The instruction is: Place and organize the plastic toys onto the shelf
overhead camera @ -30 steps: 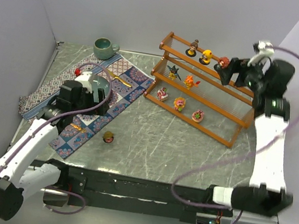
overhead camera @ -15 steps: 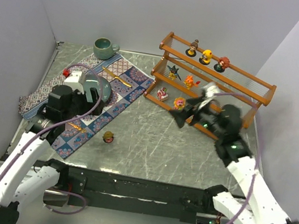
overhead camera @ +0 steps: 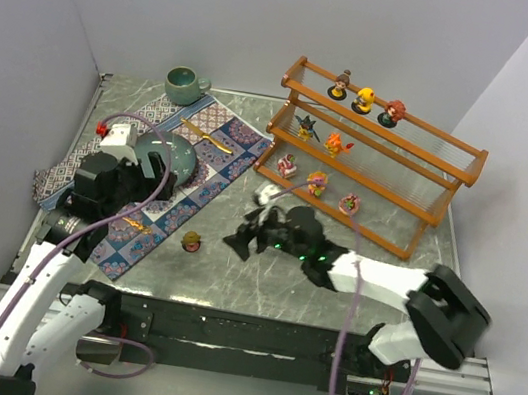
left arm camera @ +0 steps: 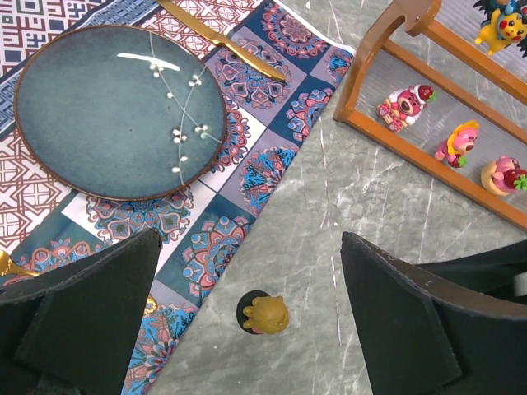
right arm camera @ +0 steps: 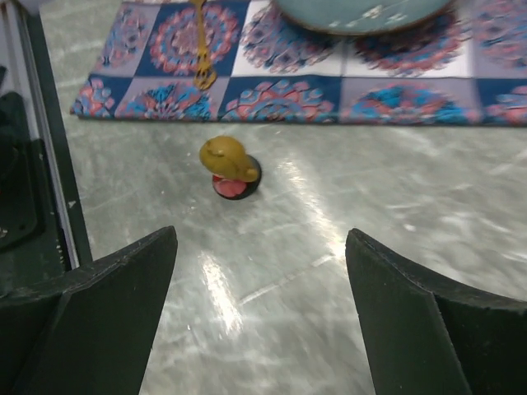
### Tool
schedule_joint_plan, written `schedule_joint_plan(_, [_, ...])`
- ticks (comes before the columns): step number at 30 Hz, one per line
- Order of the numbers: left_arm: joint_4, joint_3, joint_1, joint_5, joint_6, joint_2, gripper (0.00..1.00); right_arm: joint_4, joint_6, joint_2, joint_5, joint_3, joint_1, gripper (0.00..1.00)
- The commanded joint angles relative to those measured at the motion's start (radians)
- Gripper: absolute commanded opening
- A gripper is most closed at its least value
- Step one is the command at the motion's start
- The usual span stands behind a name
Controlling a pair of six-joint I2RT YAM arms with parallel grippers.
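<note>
Grey marbled table (overhead camera: 234,193), lilac walls. Shelf (overhead camera: 404,180) sits at upper right of the overhead view. Eight toys (overhead camera: 363,99) counted on it: three on the top tier, two on the middle, three on the bottom.

One left: a yellow-brown toy (overhead camera: 192,241) on a round base, upright on bare table just off the mat (overhead camera: 212,153), lower centre-left.

Right gripper (overhead camera: 241,241) is near it, fingers spread, holding nothing. Left gripper (left arm camera: 251,239) is likewise spread wide, above the mat edge.

Judgement: nearly complete. One pick and place remains, probably to the middle tier.

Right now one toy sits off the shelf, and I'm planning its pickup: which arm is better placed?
Probably right: the right gripper is low, jaws open, facing the yellow-brown toy just ahead. The left gripper hangs higher, over the mat.
</note>
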Motion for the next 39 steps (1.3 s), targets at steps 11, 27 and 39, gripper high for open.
schedule_joint_plan(11, [0.011, 0.01, 0.011, 0.006, -0.013, 0.0, 0.97, 0.128, -0.206, 0.405, -0.172, 0.277, 0.071, 0.85])
schedule_joint_plan(27, [0.013, 0.013, 0.009, 0.009, -0.007, 0.018, 0.97, -0.064, -0.307, 0.56, -0.231, 0.461, 0.092, 0.79])
schedule_joint_plan(39, [0.011, 0.012, 0.011, 0.009, -0.005, 0.018, 0.97, -0.079, -0.315, 0.568, -0.234, 0.467, 0.095, 0.69])
